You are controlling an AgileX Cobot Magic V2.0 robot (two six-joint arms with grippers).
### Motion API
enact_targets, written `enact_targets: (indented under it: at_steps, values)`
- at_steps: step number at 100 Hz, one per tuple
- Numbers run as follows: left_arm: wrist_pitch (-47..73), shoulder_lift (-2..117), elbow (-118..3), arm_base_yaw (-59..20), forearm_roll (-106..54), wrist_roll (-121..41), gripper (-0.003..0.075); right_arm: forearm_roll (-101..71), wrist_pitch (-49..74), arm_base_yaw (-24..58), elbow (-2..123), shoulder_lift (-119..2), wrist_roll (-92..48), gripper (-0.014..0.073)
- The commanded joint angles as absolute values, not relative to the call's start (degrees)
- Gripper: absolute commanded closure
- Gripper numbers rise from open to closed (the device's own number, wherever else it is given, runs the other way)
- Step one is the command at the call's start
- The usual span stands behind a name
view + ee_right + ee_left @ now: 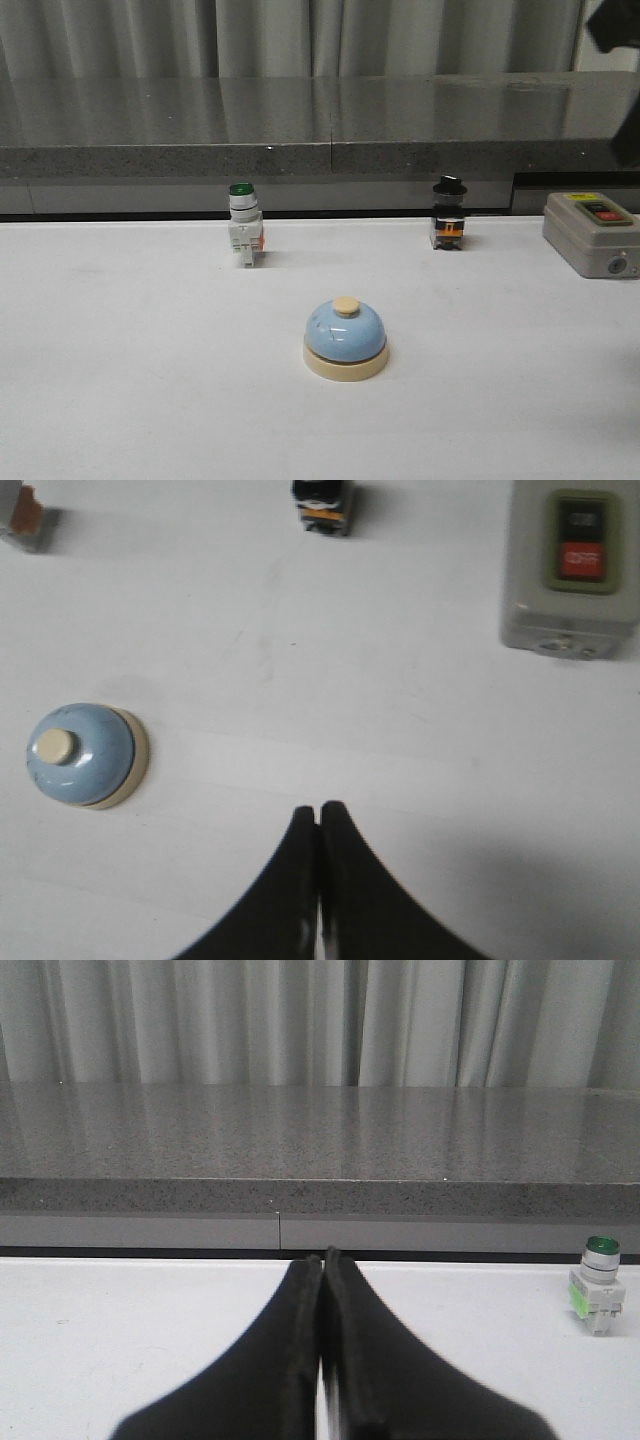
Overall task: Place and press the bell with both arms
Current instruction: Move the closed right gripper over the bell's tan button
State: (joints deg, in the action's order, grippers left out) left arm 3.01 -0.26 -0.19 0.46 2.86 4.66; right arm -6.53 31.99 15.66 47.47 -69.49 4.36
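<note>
Light-blue domed bell [345, 340] with its cream button sat upright mid-desk [120, 400], at six o'clock from the two switches. I saw both sets of fingers clenched empty, left [322, 1260] and right [319, 810]; the right was moving, still well to the bell's right, probably to press.

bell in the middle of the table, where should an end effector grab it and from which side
Probably best to grip the bell low, across its cream base, coming straight down from above. It sits upright, and the smooth blue dome would likely slip. Both the left end effector and the right one are shut now and must open first.
</note>
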Motion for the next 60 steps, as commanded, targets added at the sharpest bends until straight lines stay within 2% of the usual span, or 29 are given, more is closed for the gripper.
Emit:
enact_targets:
  at_steps: [1,23,60]
  values:
    - [-1.68,-2.06,3.08,0.54,2.71,5.22,0.0741,-6.99,27.48,18.5,50.69,-72.19,4.2,0.0657]
    - [-1.68,-2.06,3.08,0.54,2.71,5.22,0.0741,-7.04,25.12,26.14,55.09,-82.05,4.2,0.0657]
    - [-1.68,-2.06,3.08,0.54,2.71,5.22,0.0741,-7.15,24.99,34.06,62.01,-93.06,4.2,0.0657]
